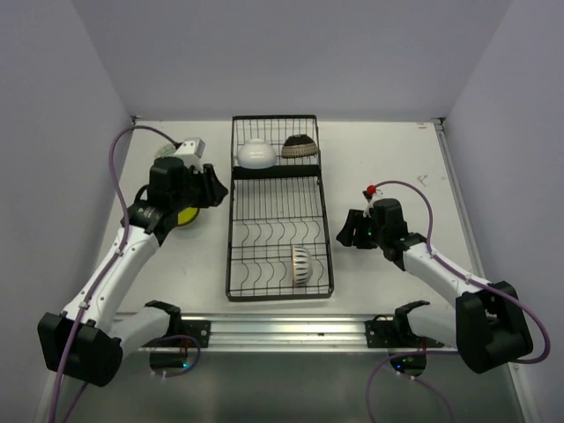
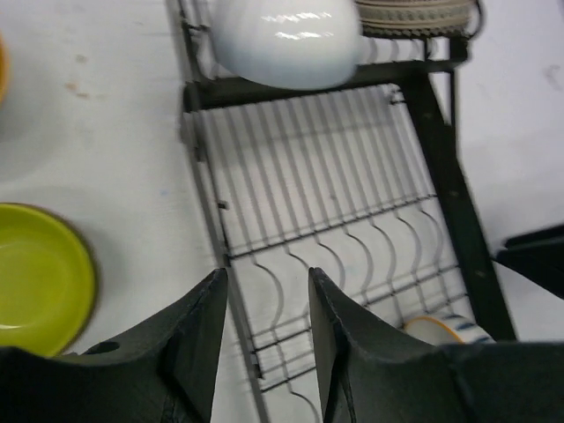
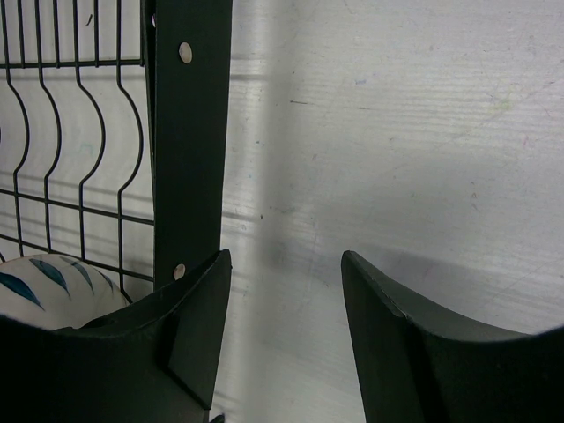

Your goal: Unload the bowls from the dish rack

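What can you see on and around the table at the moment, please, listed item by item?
dish rack: one, black wire, middle of the table
white bowl: one, white, rack's far small section, left side
patterned bowl: one, dark brown, far small section, right side
striped bowl: one, white with dark stripes, on edge among the dividers, near right of the larger section
yellow-green bowl: one, yellow-green, on the table left of the rack
table: one, white
left arm, right arm: two, white with black joints, bolted at the near edge
left gripper: black, open, empty, beside the rack's left edge
right gripper: black, open, empty, right of the rack
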`<act>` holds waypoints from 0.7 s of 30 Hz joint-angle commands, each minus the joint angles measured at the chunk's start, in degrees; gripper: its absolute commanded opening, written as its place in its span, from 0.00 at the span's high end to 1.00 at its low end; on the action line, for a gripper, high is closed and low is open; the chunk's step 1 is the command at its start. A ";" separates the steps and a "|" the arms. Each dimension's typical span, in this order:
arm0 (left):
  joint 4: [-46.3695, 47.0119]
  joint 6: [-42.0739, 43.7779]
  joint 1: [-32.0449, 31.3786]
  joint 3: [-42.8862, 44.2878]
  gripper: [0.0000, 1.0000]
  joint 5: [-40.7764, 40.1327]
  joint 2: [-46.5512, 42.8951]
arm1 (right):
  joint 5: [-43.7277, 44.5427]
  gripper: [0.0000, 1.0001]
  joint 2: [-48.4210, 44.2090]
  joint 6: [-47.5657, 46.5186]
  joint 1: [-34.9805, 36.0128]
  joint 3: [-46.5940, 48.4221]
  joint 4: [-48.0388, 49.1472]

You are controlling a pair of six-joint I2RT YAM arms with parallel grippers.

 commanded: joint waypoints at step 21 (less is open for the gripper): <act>50.34 -30.26 -26.65 -32.80 0.41 24.06 -2.21 | 0.48 0.42 0.32 0.38 0.37 0.10 1.83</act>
